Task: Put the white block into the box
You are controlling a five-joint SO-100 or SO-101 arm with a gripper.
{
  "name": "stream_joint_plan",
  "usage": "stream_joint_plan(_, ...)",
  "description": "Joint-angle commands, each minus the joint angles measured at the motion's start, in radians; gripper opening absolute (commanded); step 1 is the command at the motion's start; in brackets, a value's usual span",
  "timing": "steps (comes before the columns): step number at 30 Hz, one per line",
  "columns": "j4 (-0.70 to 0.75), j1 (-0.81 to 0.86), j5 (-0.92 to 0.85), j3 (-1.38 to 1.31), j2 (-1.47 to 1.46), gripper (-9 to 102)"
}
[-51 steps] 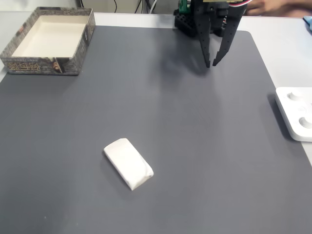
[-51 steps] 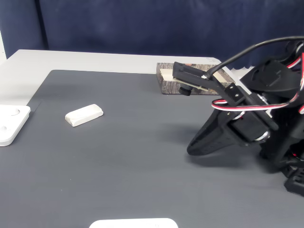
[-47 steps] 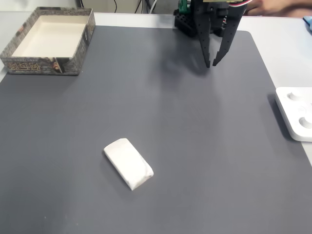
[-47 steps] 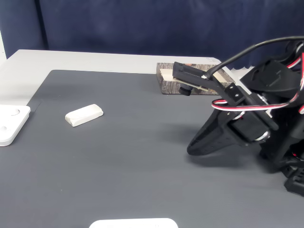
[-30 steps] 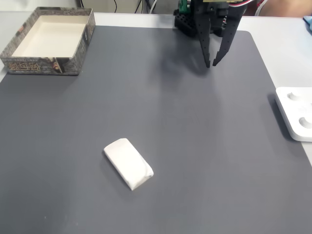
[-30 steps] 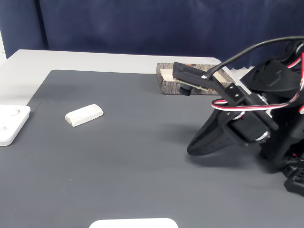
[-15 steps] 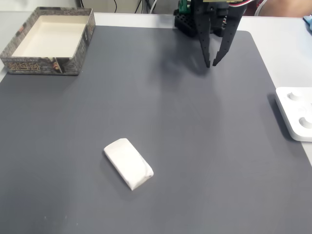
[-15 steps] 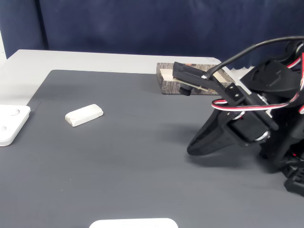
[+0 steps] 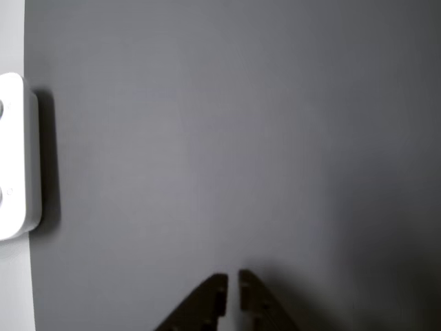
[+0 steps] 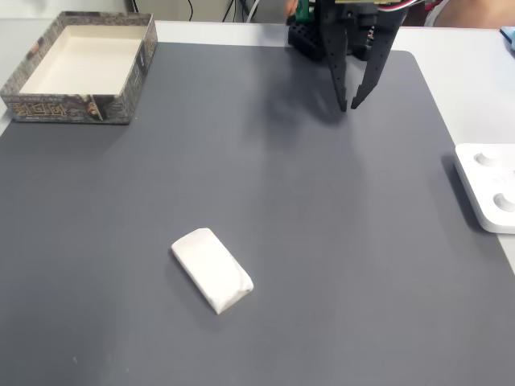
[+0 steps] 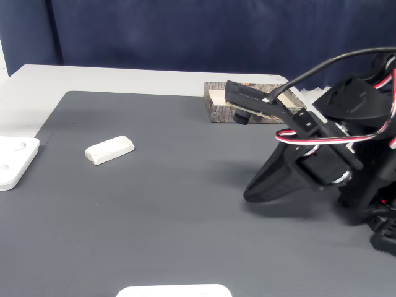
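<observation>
We see the fingers (image 10: pixel 348 107) hanging released above the grey mat (image 10: pixel 322 241), tips a narrow gap apart, gripping nothing. The white block (image 10: pixel 212 269) lies flat on the mat, well apart from the fingers, below and left of them in a fixed view. The box (image 10: pixel 80 68) sits far to their left on the table (image 10: pixel 475 72). A white dimpled slab (image 10: pixel 491 186) rests down-right of them.

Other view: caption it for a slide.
End effector tips nearly closed over bare grey mat, white dimpled slab at the left edge.
</observation>
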Motion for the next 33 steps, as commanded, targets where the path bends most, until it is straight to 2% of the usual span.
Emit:
stream_joint_plan(1,0.0,0.003,-0.006,0.02,0.018,-1)
stream_joint_plan(33,-0.003,0.031,-0.026,0.02,0.034,-2)
